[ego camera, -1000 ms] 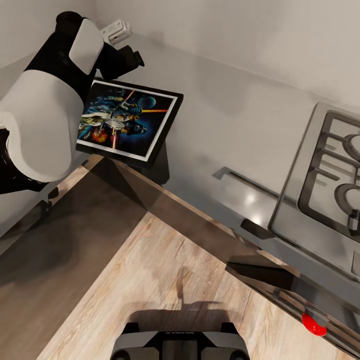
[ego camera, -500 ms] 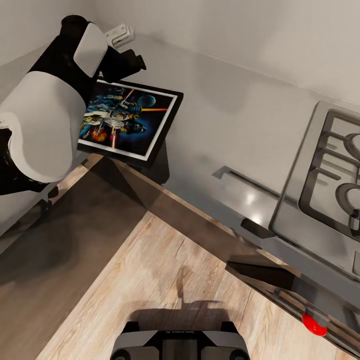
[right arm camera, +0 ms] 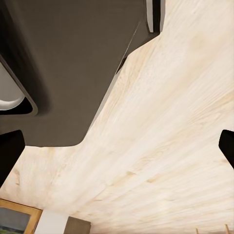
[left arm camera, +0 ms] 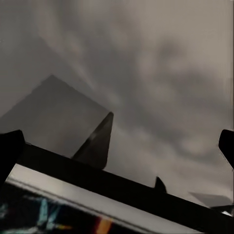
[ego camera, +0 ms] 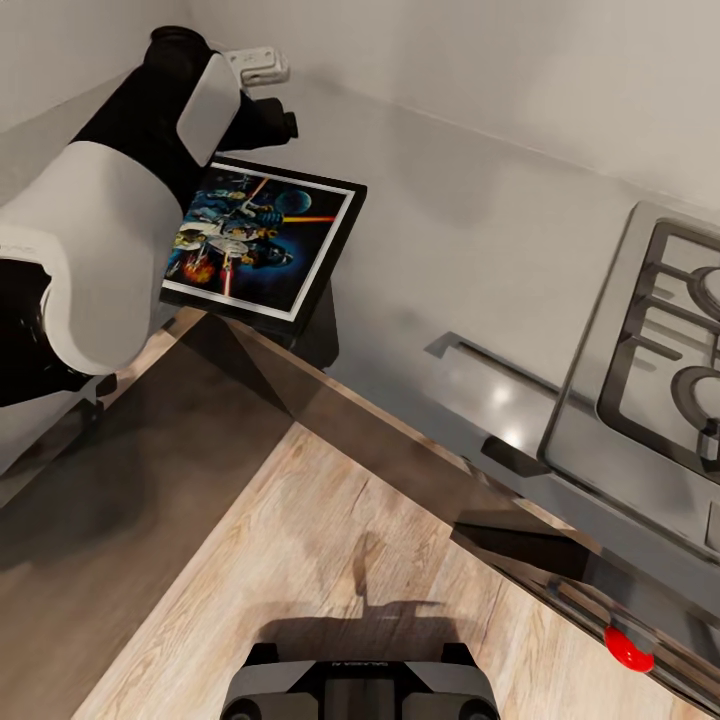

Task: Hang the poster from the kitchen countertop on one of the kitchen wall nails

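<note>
Poster (ego camera: 258, 238), black-framed and rectangular with a white border and blue-black space artwork, lay flat at the upper left of the head view, on the corner of the smooth light grey kitchen countertop (ego camera: 470, 250), with one corner overhanging the front edge. Over the last second my black-and-white left arm (ego camera: 110, 240) had shifted a little to the right, and its wrist now sat past the poster's far edge. The poster itself had not shifted. In the left wrist view the left gripper (left arm camera: 117, 146) had its two dark fingertips (left arm camera: 9, 148) spread wide at the frame's sides, holding nothing, with the poster's black frame crossing low between them. I judged I was lining up on that far edge, not yet gripping. The right gripper (right arm camera: 117, 146) was likewise spread, over pale wooden floor (right arm camera: 165, 126).
</note>
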